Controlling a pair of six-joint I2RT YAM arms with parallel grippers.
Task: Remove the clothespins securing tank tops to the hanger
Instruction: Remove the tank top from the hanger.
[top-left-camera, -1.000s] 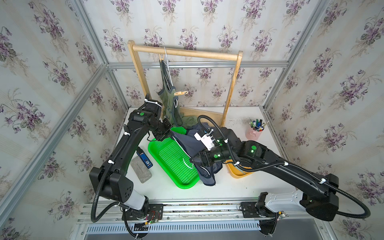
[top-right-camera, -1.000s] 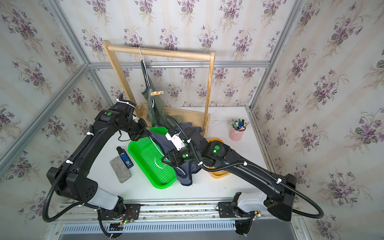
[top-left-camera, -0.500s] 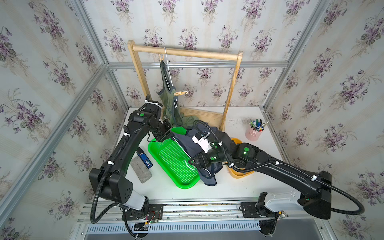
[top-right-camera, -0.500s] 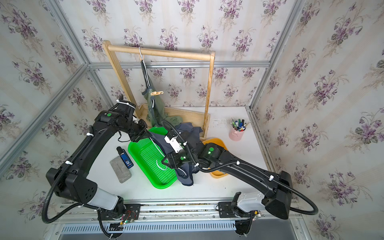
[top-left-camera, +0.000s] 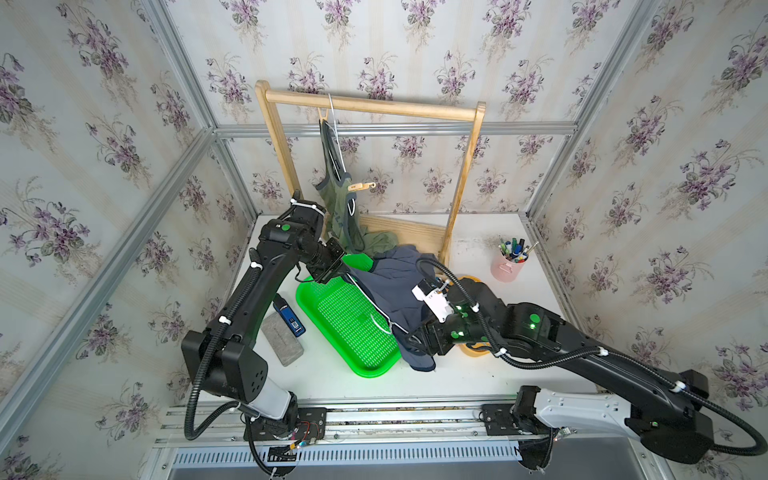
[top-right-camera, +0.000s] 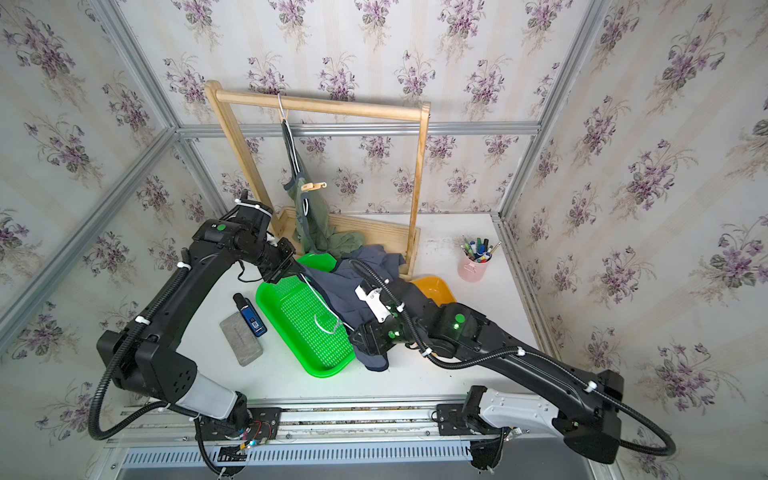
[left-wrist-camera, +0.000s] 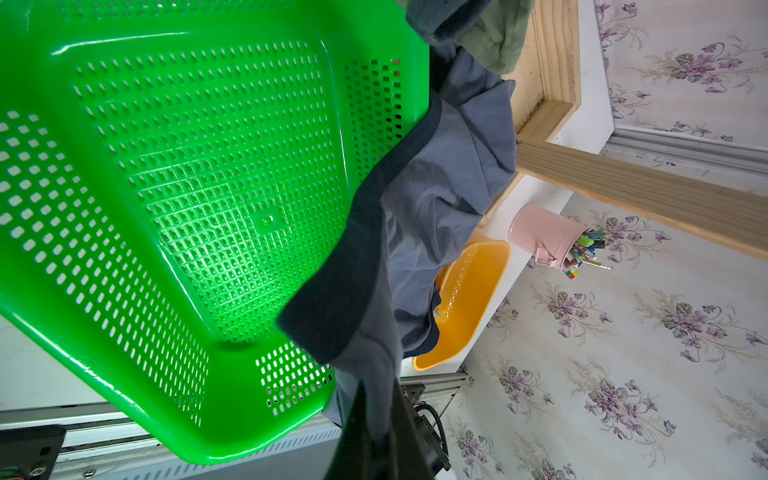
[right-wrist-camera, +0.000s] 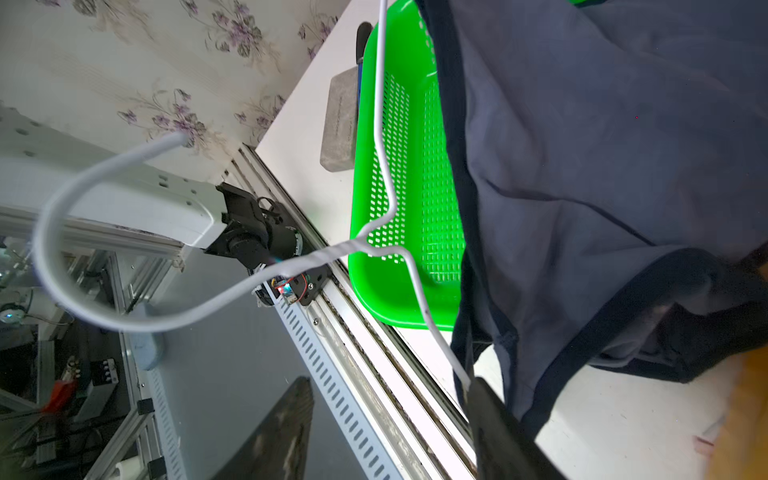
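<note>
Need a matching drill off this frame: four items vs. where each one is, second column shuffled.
Items
1. olive top
2. navy top
3. pink cup
4. grey block

Places
A. holds pens
B. flat on the table, next to a blue item
C. hangs from the wooden rack
D. draped over the green tray rim

Pairs: 1-C, 2-D, 3-A, 4-B
</note>
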